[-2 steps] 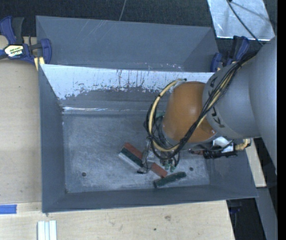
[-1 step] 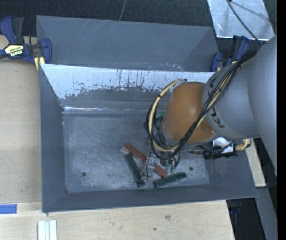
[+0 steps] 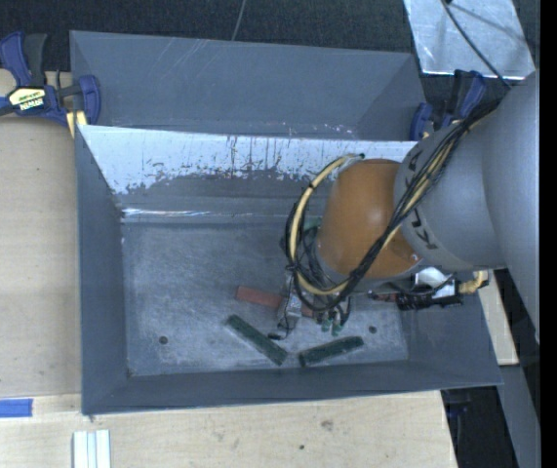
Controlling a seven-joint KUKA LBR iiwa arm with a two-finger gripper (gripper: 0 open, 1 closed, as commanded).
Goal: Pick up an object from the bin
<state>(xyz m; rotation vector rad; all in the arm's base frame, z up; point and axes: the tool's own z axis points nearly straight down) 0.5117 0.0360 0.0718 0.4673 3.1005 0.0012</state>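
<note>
Pincer (image 3: 291, 318) low beside reddish strip (image 3: 255, 297) and dark green strip (image 3: 256, 340); open or closed, can't tell. Likely light, stiff, flat: pinch across the long edges.

Reddish-brown flat bar (image 3: 256, 297): lying flat, mid-floor of the grey metal bin (image 3: 102, 291).
Dark green flat strip (image 3: 255, 339): slanted, by the near wall.
Second dark green strip (image 3: 332, 351): flat, toward the near-right corner.

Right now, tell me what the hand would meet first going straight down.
Probably the bin floor between the reddish-brown piece and the nearer dark green strip; depth is unclear, so the hand could clip that strip.
</note>
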